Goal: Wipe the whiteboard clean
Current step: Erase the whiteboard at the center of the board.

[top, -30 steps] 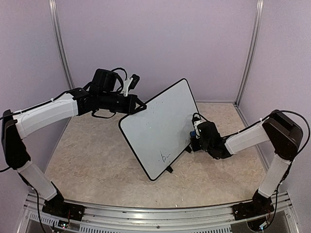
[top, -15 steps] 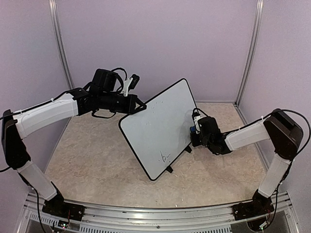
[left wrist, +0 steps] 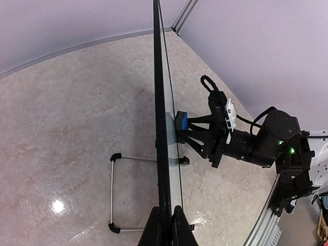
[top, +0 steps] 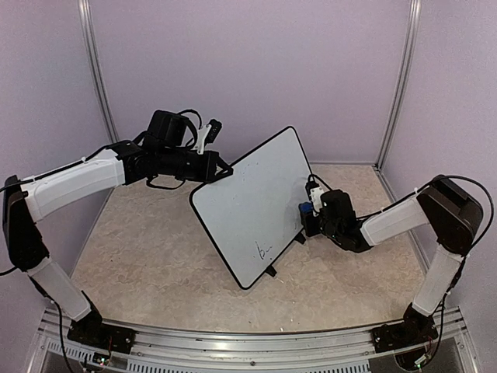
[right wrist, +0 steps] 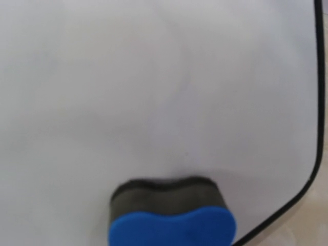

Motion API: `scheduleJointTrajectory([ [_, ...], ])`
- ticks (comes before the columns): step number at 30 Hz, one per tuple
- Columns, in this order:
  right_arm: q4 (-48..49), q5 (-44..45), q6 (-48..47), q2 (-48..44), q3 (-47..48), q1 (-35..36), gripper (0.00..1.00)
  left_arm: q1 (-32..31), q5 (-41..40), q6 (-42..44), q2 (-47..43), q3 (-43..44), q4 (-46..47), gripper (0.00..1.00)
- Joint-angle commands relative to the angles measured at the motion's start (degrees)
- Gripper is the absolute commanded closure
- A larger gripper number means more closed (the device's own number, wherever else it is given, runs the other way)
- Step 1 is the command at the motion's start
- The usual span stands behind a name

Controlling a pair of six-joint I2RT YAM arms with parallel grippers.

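Observation:
The whiteboard [top: 252,203] stands tilted on the table, with a small black scribble [top: 264,250] near its lower edge. My left gripper [top: 221,172] is shut on its upper left rim; the left wrist view shows the board edge-on [left wrist: 158,102] between my fingertips [left wrist: 166,225]. My right gripper [top: 309,211] is shut on a blue eraser [top: 306,208] and presses its dark felt against the board's right side. The eraser also shows in the left wrist view [left wrist: 181,119] and the right wrist view [right wrist: 171,223], against the white surface [right wrist: 154,77]. My right fingers are out of the right wrist view.
A wire stand [left wrist: 111,192] props the board from behind. Two black clip feet [top: 270,271] [top: 299,239] rest on the beige table. Purple walls with metal posts [top: 397,85] close in the back and sides.
My right gripper has moved the eraser a little left and up, against the board's right side. The left arm and the board have not moved.

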Motion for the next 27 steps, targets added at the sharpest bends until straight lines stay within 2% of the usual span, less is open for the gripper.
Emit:
scheduleJointTrajectory([
  [1, 4.53, -11.69, -0.57, 1.42, -0.9, 3.7, 0.71, -3.21, 8.88, 5.69, 3.48, -0.15, 1.31, 1.0],
  [20, 10.04, -12.58, 0.32, 2.65, -4.23, 12.19, 0.71, -3.12, 8.55, 5.47, 3.65, -0.05, 1.22, 1.0],
  [27, 10.95, -11.64, 5.1, -1.83, -6.54, 10.36, 0.71, -3.12, 8.45, 5.47, 3.75, -0.11, 1.23, 1.0],
])
